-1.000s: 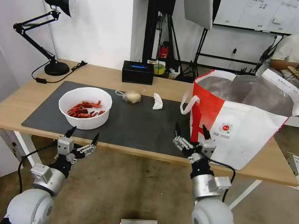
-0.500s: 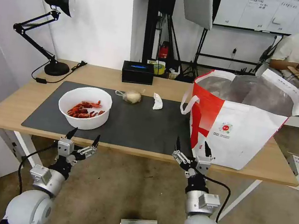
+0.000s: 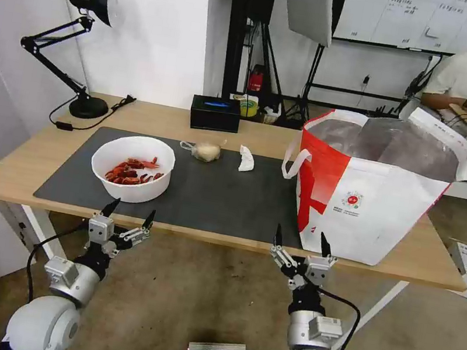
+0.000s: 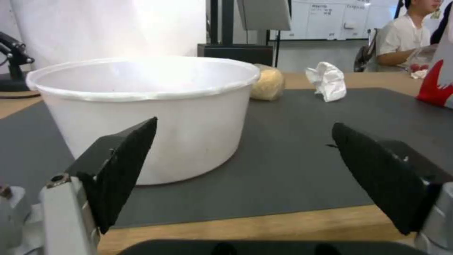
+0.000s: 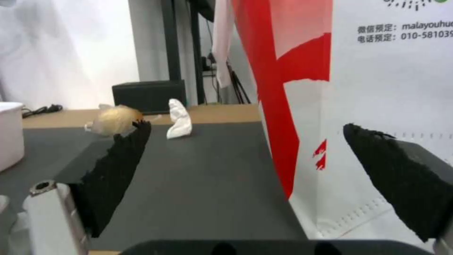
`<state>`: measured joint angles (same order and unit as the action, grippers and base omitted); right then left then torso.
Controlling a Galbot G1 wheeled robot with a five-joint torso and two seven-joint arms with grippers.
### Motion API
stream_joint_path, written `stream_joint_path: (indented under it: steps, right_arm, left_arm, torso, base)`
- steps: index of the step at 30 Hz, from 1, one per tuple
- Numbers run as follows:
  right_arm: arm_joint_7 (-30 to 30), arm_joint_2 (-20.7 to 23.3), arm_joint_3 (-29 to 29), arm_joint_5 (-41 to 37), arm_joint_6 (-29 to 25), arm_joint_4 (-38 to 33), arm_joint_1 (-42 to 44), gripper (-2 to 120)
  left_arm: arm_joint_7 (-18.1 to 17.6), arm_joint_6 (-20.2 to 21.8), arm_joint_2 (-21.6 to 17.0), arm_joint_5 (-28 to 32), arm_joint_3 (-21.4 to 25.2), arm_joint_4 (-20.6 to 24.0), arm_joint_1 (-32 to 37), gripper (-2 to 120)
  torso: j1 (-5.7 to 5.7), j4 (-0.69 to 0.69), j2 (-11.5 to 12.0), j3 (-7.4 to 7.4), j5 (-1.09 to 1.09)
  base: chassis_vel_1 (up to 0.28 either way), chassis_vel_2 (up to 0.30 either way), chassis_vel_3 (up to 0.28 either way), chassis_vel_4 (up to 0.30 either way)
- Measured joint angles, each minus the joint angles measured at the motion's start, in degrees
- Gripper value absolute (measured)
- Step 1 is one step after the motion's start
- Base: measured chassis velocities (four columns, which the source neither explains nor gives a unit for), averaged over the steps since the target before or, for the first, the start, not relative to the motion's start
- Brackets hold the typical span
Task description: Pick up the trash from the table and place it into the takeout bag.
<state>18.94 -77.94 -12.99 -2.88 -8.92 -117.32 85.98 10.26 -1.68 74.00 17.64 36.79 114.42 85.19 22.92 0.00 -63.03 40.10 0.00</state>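
From the head view, the left hand [image 3: 129,213] hangs open and empty just below the counter's [image 3: 9,175] near edge, straight in front of the white bowl of crayfish shells [image 3: 132,168]. The bowl sits on the left part of the dark grey mat [image 3: 224,197], close to its front edge. The right hand [image 3: 299,243] hangs equally open and empty at the counter edge, below the near left corner of the takeout bag [image 3: 375,215], which stands open on the right. Farther back on the mat lie the knotted clear bag [image 3: 206,150] and the crumpled tissue [image 3: 246,158], roughly between the two arms, well apart from both.

In the left wrist view, the bowl [image 4: 146,113] stands directly ahead, nearer one finger than the other, so the left arm is plainly closest to it; the hand would likely need to shift sideways to straddle the rim.

In the right wrist view, the tissue [image 5: 179,119] and the knotted bag [image 5: 115,119] lie far ahead beside the bag's red panel [image 5: 283,71]. What the knotted bag holds is hard to tell.
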Motion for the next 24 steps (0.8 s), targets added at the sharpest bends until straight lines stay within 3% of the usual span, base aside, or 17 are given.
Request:
stream_joint_path:
  steps: [24]
  right_arm:
    - [-0.2, -0.7, 1.8, 1.0, -0.3, 0.8, -0.3, 100]
  left_arm:
    - [0.0, 0.0, 0.7, 0.1, 1.2, 0.9, 1.4, 100]
  torso:
    - [0.0, 0.0, 0.0, 0.0, 0.0]
  base:
    - [0.0, 0.0, 0.0, 0.0]
